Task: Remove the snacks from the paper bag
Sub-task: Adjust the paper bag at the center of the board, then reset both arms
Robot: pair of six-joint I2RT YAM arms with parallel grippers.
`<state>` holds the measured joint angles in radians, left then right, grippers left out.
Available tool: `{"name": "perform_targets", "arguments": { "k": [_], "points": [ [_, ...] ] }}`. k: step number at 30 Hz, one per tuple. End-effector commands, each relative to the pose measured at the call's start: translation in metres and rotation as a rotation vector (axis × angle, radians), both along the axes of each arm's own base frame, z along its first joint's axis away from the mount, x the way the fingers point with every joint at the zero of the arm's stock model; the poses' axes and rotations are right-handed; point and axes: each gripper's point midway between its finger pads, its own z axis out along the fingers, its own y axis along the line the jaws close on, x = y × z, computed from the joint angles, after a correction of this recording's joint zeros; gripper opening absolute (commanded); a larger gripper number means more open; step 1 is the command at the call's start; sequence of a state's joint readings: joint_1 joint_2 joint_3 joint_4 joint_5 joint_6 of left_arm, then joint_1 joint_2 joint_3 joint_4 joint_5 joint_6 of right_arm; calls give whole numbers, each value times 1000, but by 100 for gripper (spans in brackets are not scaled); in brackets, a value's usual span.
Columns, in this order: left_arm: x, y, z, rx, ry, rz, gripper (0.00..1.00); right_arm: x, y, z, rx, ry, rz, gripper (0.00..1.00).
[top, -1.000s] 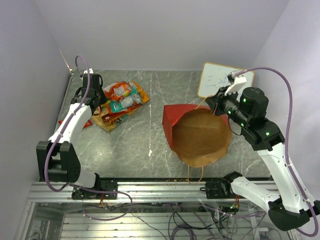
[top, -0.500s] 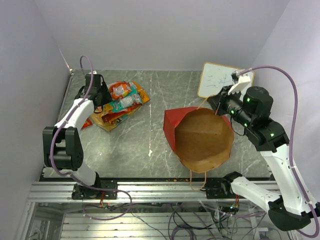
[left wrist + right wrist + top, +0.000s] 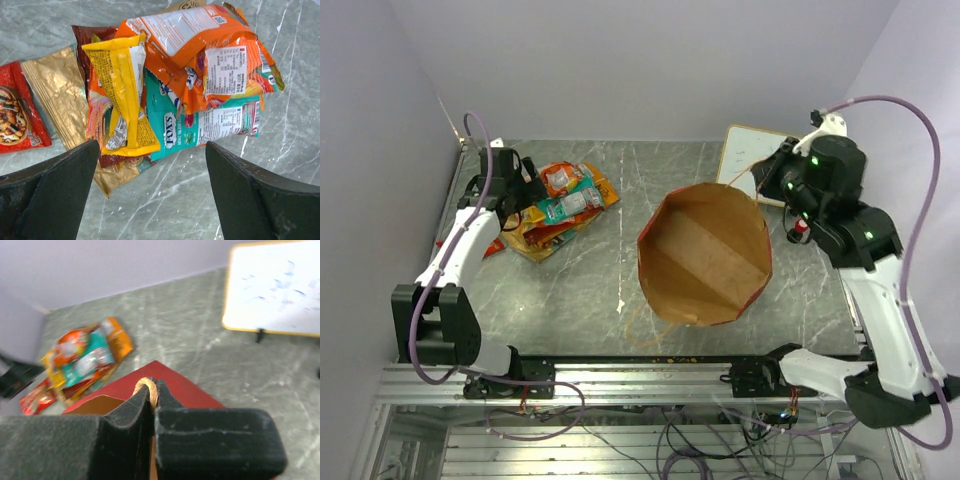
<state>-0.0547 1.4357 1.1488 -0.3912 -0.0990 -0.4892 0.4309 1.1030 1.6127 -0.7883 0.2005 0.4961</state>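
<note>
Several colourful snack packets (image 3: 555, 205) lie heaped on the grey marbled bench (image 3: 620, 180) near its far-left corner. They are well apart from the large paper bag (image 3: 705, 255), red outside and brown kraft inside, which sits between the bench's middle and its right edge with its mouth turned up toward the overhead camera.

The overhead and right wrist views take in both at once. The left wrist view alone sorts out the heap:
- An orange packet (image 3: 200, 45) with white nutrition panels lies on top.
- A yellow packet (image 3: 122, 95) lies across it.
- A teal packet (image 3: 200, 125) below is printed "FOX'S" and "MINT".
- A tan-gold flat pack (image 3: 55, 95) lies to one side.
- A red packet (image 3: 17, 115) picturing nuts lies at the heap's outer edge.

The left gripper (image 3: 152, 150) hangs over the heap with its dark fingers (image 3: 50, 200) spread wide, touching and holding nothing.

The right wrist view shows what the arm partly hides from above. The right gripper (image 3: 151, 405) has its padded fingers pressed together on the bag's thin orange cord handle (image 3: 146, 386), with the red bag wall just beyond it.

A white writing board (image 3: 750, 160) with a pale wooden frame is at the far-right corner. Its faint blue marks are too blurred to read in either view.
</note>
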Motion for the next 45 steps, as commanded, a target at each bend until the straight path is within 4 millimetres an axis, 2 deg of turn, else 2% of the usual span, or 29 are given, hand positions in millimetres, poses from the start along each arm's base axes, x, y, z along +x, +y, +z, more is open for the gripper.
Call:
{"name": "perform_targets", "arguments": {
  "k": [1, 5, 9, 12, 15, 21, 23, 25, 27, 29, 30, 31, 32, 35, 38, 42, 45],
  "points": [
    [-18, -6, 6, -37, 28, -32, 98, 35, -53, -54, -110, 156, -301, 0],
    [-42, -23, 22, -80, 6, -139, 95, 46, -87, -99, -197, 244, -395, 0],
    [-75, -46, 41, -166, -35, -251, 96, 41, -111, -112, -277, 273, -455, 0],
    [-93, -51, 50, -190, -47, -274, 97, 36, -132, -119, -387, 299, -527, 0],
    [-101, -54, 61, -199, -56, -285, 97, 35, -140, -110, -439, 289, -553, 5],
    [-101, -84, 86, -233, -71, -392, 97, 33, -125, -89, -423, 270, -432, 22],
    [-99, -97, 101, -216, -86, -425, 97, 28, -118, -79, -409, 260, -380, 40],
    [-98, -112, 124, -226, -105, -455, 97, 20, -111, -68, -393, 244, -326, 56],
    [-95, -130, 161, -248, -163, -494, 98, 8, -105, -51, -363, 202, -281, 67],
    [-93, -142, 206, -259, -242, -516, 100, -4, -93, -35, -340, 152, -188, 70],
    [-93, -145, 223, -267, -269, -520, 100, -11, -91, -27, -331, 126, -166, 79],
    [-94, -145, 237, -274, -294, -519, 100, -19, -87, -19, -315, 99, -139, 93],
    [-95, -145, 251, -279, -320, -519, 100, -27, -85, -12, -304, 69, -118, 99],
    [-105, -134, 288, -264, -409, -493, 99, -50, -79, 12, -276, -25, -62, 100],
    [-120, -113, 321, -221, -511, -428, 100, -72, -84, 35, -226, -113, -90, 100],
    [-143, -84, 364, -188, -650, -329, 100, -105, -103, 62, -125, -223, -201, 100],
    [-160, -63, 385, -166, -721, -249, 99, -131, -119, 77, -53, -280, -285, 100]
  ]
}}
